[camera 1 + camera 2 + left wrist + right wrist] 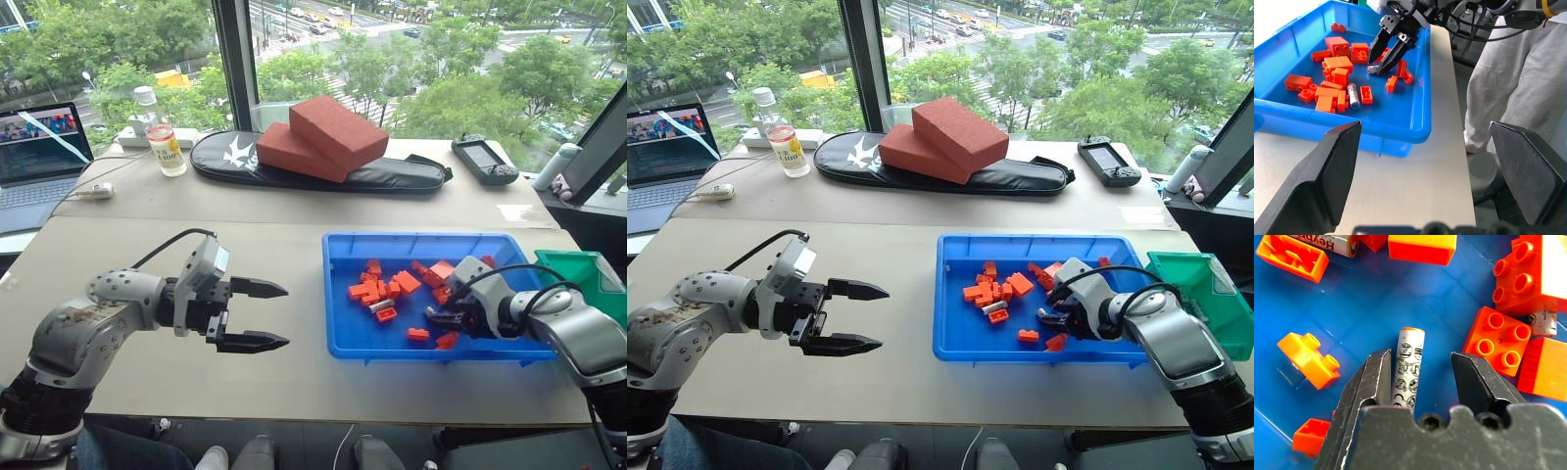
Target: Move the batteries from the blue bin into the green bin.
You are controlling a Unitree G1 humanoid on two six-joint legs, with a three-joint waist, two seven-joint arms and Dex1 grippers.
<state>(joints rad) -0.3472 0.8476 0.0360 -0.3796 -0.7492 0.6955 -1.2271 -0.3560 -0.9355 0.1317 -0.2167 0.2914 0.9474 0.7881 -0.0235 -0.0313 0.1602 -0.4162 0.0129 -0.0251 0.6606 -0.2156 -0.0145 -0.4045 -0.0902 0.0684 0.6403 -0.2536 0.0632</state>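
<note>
The blue bin (423, 239) sits on the table at right, strewn with orange blocks (384, 287). My right gripper (438, 317) reaches down into its right half, partly open. In the right wrist view a silvery battery (1409, 364) lies on the bin floor between the fingers (1475, 377), resting against one and apart from the other. A second battery (1334, 242) lies beyond it, and a third (1543, 324) peeks out from under blocks. The green bin (586, 274) stands just right of the blue one. My left gripper (286, 314) hovers open over the bare table, left of the blue bin.
Two red bricks (318, 137) lie on a black bag (323, 174) at the back. A bottle (162, 137) and a laptop (39, 147) stand at back left, a handheld controller (483, 159) at back right. A person in white trousers (1508, 73) stands beside the table.
</note>
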